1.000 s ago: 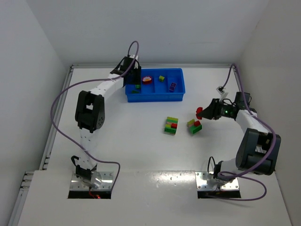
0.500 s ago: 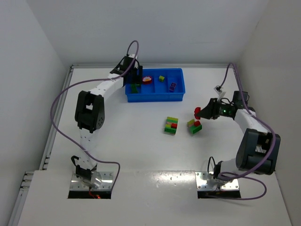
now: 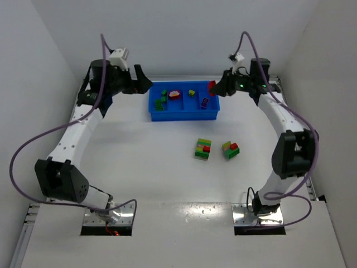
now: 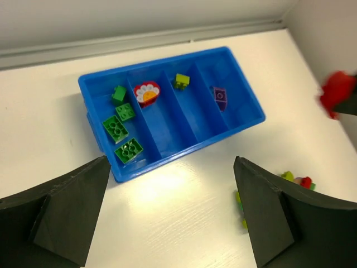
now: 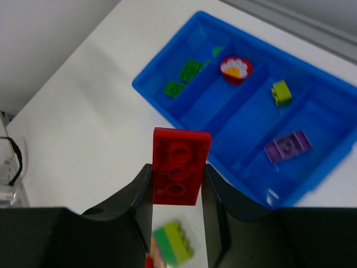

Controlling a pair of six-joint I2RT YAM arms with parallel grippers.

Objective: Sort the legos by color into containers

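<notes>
The blue tray point(image 3: 184, 115) stands at the back of the table, its four containers side by side. In the left wrist view the tray point(image 4: 187, 149) holds several green legos point(image 4: 115, 128) in the left container, then a red-and-white flower piece point(image 4: 146, 92), a yellow brick point(image 4: 182, 81) and a purple one point(image 4: 220, 96). My left gripper point(image 3: 143, 85) hovers open and empty beside the tray's left end. My right gripper point(image 5: 177, 190) is shut on a flat red brick point(image 5: 178, 172), held above the table near the tray's right end point(image 3: 211, 87).
Two multicoloured brick clumps lie on the table in front of the tray, one green, yellow and red point(image 3: 203, 149), the other smaller point(image 3: 230, 149). White walls close in the table at the back and on both sides.
My left gripper has opened and lifted back from the tray's left container to its left end. The right arm has carried the red brick from beside the clumps up to the tray's right end.
</notes>
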